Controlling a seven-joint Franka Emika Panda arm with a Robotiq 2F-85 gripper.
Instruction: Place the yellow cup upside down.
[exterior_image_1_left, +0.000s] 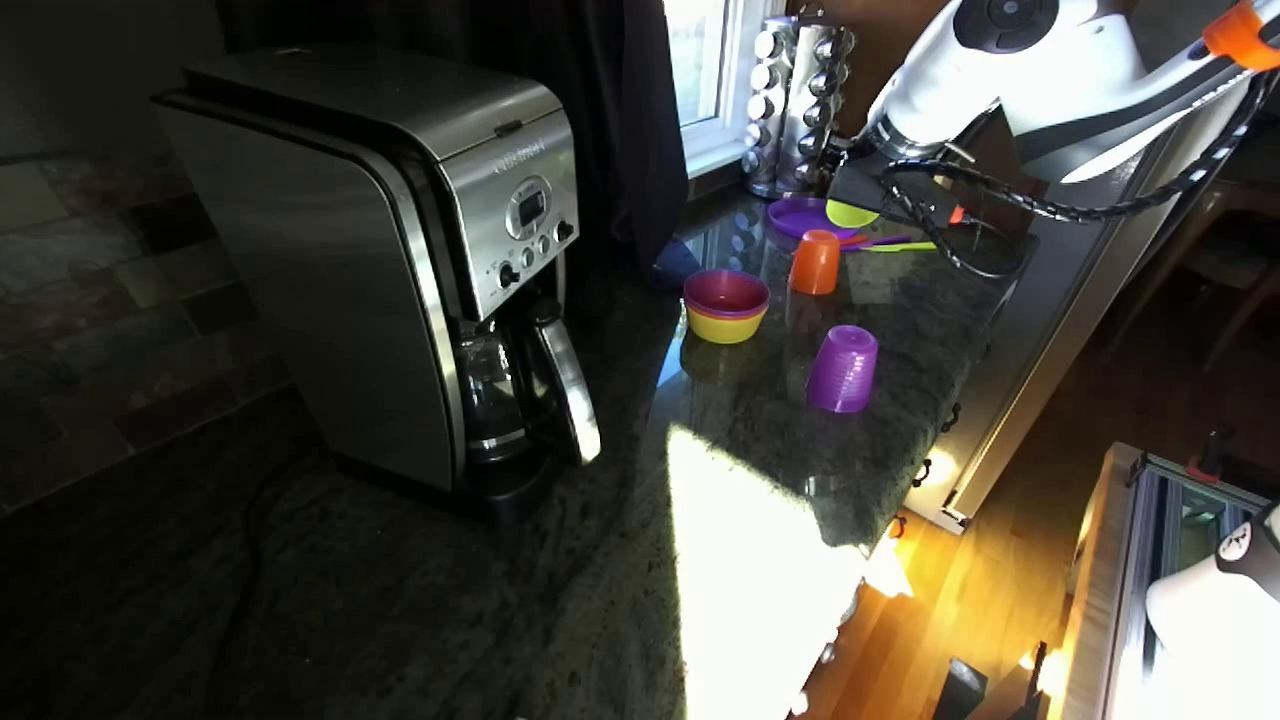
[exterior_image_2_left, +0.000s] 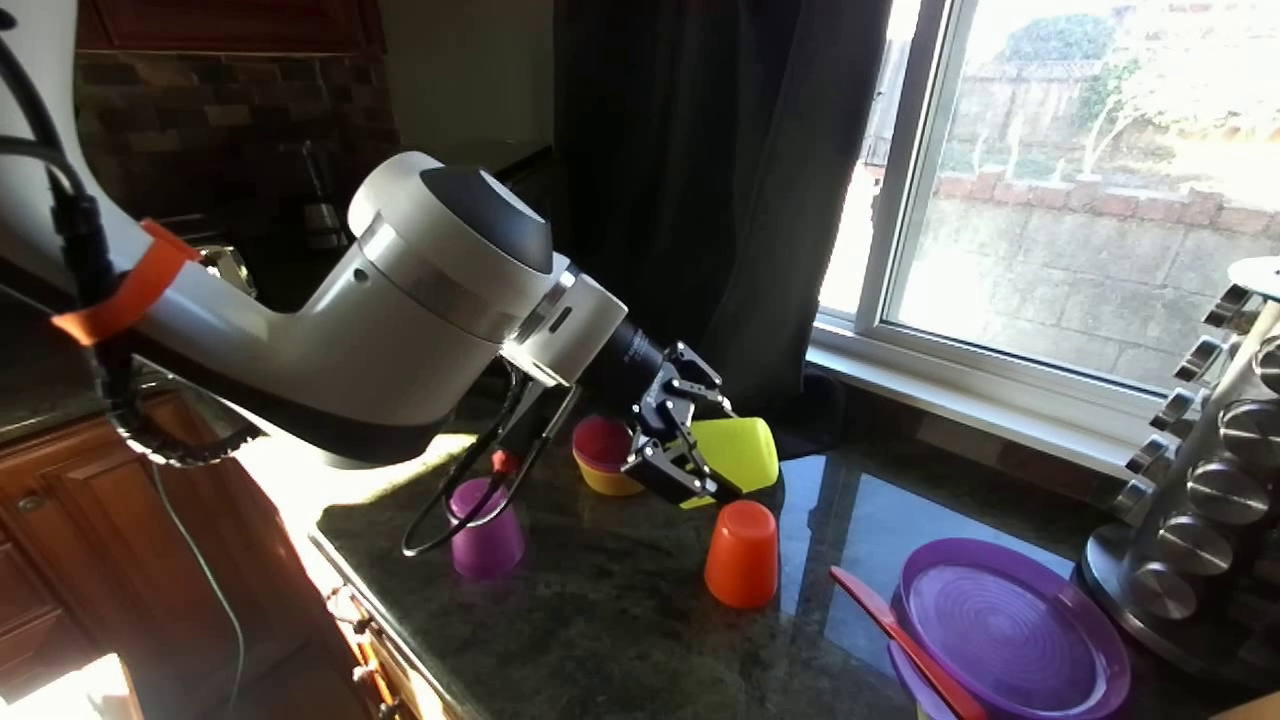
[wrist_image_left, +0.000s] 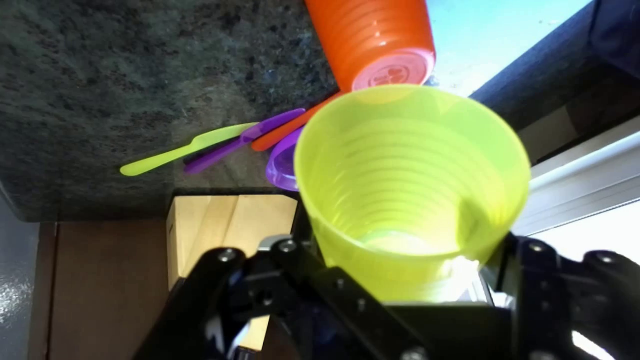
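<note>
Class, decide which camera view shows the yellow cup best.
The wrist view shows the yellow cup largest, including its ridged inside. In an exterior view, its outer side shows; in an exterior view, only a small part of it.

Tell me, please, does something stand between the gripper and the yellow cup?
Nothing visible does: the gripper holds the yellow cup directly. The orange cup stands upside down on the counter nearby, not between them.

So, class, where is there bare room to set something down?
For the yellow cup: bare counter between purple cup and orange cup, or between purple cup and coffee maker. Crowded: around the purple plate, near knives and spice rack.
</note>
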